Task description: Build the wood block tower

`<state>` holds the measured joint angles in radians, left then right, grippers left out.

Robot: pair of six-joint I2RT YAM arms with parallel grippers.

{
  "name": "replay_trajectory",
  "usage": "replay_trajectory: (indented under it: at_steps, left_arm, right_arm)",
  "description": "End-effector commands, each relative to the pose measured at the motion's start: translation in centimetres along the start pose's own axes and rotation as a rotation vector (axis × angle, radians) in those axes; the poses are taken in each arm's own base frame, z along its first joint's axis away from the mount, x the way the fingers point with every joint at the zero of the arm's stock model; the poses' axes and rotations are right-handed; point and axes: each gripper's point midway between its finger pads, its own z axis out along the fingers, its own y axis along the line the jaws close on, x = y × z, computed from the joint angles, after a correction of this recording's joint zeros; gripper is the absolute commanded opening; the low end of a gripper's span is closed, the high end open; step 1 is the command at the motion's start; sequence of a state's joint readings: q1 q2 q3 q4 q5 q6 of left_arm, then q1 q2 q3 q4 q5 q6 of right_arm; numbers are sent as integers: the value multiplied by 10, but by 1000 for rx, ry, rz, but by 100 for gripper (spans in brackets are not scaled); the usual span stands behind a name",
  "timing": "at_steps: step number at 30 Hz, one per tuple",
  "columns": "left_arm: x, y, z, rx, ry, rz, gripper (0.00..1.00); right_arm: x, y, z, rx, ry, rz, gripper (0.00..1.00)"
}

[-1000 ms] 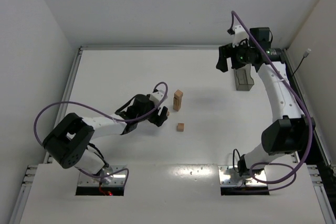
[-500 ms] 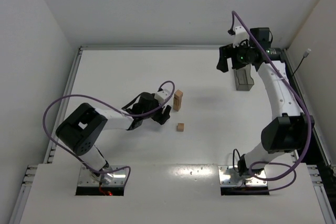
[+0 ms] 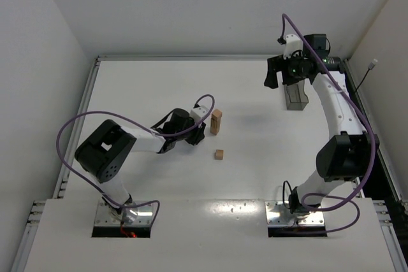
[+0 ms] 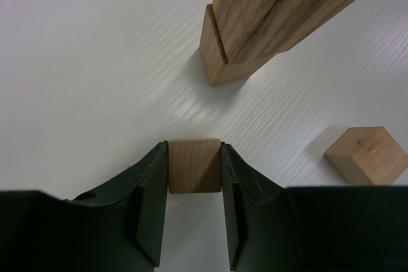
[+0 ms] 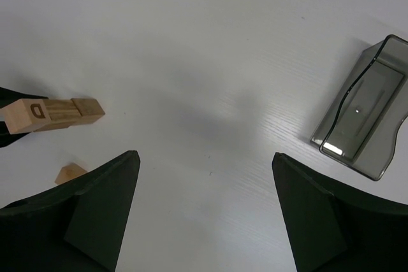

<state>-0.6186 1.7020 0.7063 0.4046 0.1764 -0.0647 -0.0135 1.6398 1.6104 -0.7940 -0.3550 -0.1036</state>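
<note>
1. Wood on white: the tower stands upright near the middle of the table. It is a stack of at least three blocks, and the left wrist view shows the base block sitting slightly out of line.
2. Reaching in low from the left edge's side, the left gripper is clamped on a held cube, with a dark finger flat against each of two opposite faces. This cube sits just beside the tower's foot but apart from it. Whether it touches the table cannot be told.
3. Toward the near edge from the tower, a loose cube lies alone and touches nothing.
4. Over the far right corner, the right gripper hangs above the table, its fingers spread wide around bare air.
5. Below that arm, a dark translucent bin rests on the table close to the far right corner, well apart from the blocks.
</note>
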Motion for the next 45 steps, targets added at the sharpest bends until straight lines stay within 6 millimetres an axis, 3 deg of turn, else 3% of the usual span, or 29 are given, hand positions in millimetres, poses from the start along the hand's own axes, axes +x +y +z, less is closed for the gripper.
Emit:
replay_trajectory:
  at_steps: [1, 6, 9, 10, 11, 13, 14, 16, 21, 23, 24, 29, 36, 45]
  left_arm:
    - [-15, 3, -2, -5, -32, -12, 3]
    - [-25, 6, -20, -37, -22, -14, 0]
    - [-41, 10, -40, -54, 23, -2, 0]
    - [-29, 12, -50, -53, 104, -25, 0]
    - [-49, 18, -58, -62, 86, -26, 0]
    - [-43, 17, -74, -35, 174, -64, 0]
    - [-63, 24, -83, -50, 147, -61, 0]
    - [-75, 27, -96, -53, 147, -74, 0]
    - [-131, 26, -124, -63, 20, -85, 0]
    - [-137, 26, -124, -64, 1, -105, 0]
    - [-152, 25, -127, -66, -38, -115, 0]
    - [-168, 13, -121, -31, -70, -129, 0]
    - [-193, -20, -103, 27, -88, -63, 0]
    - [-192, -34, -86, 33, -46, -17, 0]
  right_arm:
    - [-21, 3, -8, -17, -60, -7, 82]
    - [-21, 6, -8, -35, -64, -8, 82]
    - [-17, 10, -9, -49, -60, -5, 82]
    - [-20, 9, -8, -47, -68, -9, 82]
    - [-19, 14, -9, -54, -67, -15, 82]
    - [-19, 17, -9, -71, -71, -15, 82]
    - [-21, 18, -12, -70, -79, -19, 82]
    - [-21, 18, -12, -70, -79, -19, 82]
    - [-24, 22, -18, -75, -99, -18, 82]
    - [-26, 23, -17, -82, -109, -23, 82]
    - [-26, 23, -17, -82, -109, -23, 82]
    - [-30, 23, -19, -80, -117, -17, 82]
    - [-30, 23, -19, -80, -117, -17, 82]
    - [-29, 21, -19, -71, -115, -17, 82]
